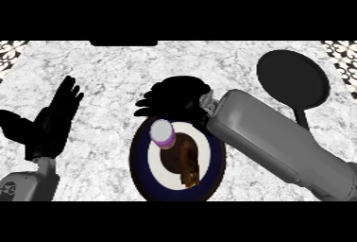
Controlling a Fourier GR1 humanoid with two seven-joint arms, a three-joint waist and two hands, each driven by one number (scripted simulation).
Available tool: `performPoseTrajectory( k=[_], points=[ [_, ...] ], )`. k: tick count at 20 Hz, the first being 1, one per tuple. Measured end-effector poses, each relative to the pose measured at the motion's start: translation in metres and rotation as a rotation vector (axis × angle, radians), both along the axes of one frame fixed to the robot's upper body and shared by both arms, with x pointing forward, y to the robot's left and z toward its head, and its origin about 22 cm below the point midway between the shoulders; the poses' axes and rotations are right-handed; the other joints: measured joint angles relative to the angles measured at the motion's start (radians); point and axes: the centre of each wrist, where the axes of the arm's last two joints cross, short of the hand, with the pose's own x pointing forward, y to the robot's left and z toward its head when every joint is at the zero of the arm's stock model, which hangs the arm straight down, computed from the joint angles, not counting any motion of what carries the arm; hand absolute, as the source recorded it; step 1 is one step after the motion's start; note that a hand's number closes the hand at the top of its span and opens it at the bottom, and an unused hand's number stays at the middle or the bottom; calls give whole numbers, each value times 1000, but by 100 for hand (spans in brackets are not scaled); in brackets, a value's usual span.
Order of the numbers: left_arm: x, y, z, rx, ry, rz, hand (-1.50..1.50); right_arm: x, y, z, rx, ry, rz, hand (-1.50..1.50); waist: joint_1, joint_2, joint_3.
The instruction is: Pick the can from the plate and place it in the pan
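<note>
The can, with a white top and a purple band, stands on the far left part of a plate that has a dark blue rim and a white middle. A dark brown patch runs from the can toward the plate's near side. My right hand hovers just beyond the can, over the plate's far rim. Its fingers are relaxed and point left, clear of the can. The dark grey pan lies at the far right, with its handle pointing toward me behind my right forearm. My left hand rests open at the left, fingers up.
The marble counter runs across the whole view. Patterned tiles show in the far corners. My right forearm crosses the space between plate and pan.
</note>
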Motion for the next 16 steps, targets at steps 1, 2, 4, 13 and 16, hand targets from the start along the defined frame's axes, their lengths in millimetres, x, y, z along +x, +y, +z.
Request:
performPoseTrajectory(
  k=[1,2,4,13,16],
  points=[
    [-1,1,3,2,-2,3,0,-5,2,2,0,-17,0,-150,0,0,0],
    [-1,-1,1,0,-3,-1,0,-7,1,0,-3,-31,-1,-150,1,0,0],
    [-1,-2,3,-2,-2,-2,0,-14,7,-1,2,-44,-6,-150,2,1,0],
    [0,-3,3,3,-2,-12,0,-43,34,-29,-16,-52,-24,-150,6,2,0],
    [1,-5,6,3,-4,-9,0,-42,31,-31,-30,-69,-50,-150,6,2,0]
  ],
)
